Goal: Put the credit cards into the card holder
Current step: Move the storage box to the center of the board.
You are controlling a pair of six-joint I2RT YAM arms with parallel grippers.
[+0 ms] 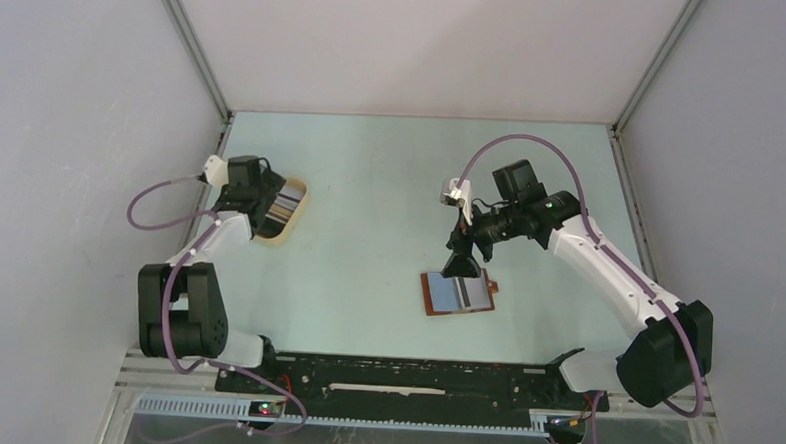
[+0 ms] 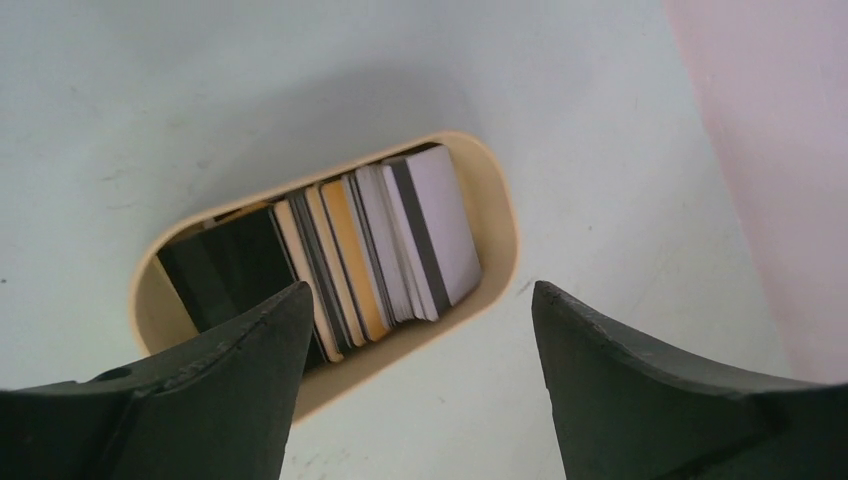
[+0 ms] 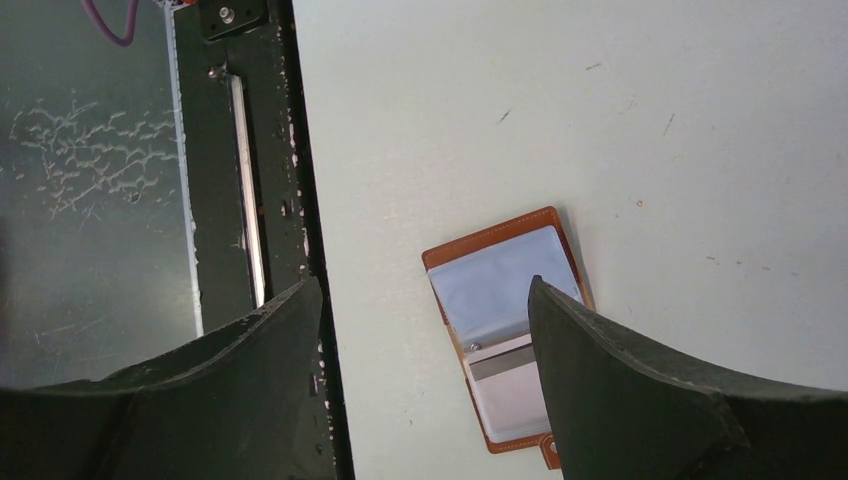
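Note:
The credit cards (image 2: 400,240) stand on edge as a stack in an oval tan tray (image 2: 500,230); white, orange, grey and black faces show. My left gripper (image 2: 420,295) hovers open over the tray's near rim with nothing between its fingers; from above it (image 1: 267,209) sits at the far left. The card holder (image 3: 500,290) lies open and flat, its clear sleeves up, with a white card with a grey stripe (image 3: 505,365) in its lower sleeve. My right gripper (image 3: 422,285) hangs open above the holder's (image 1: 458,293) far edge, empty.
The black base rail (image 3: 250,200) runs along the table's near edge, close to the holder. The enclosure's left wall stands just beyond the tray (image 1: 291,218). Bare pale-green table (image 1: 379,211) lies between the tray and the holder.

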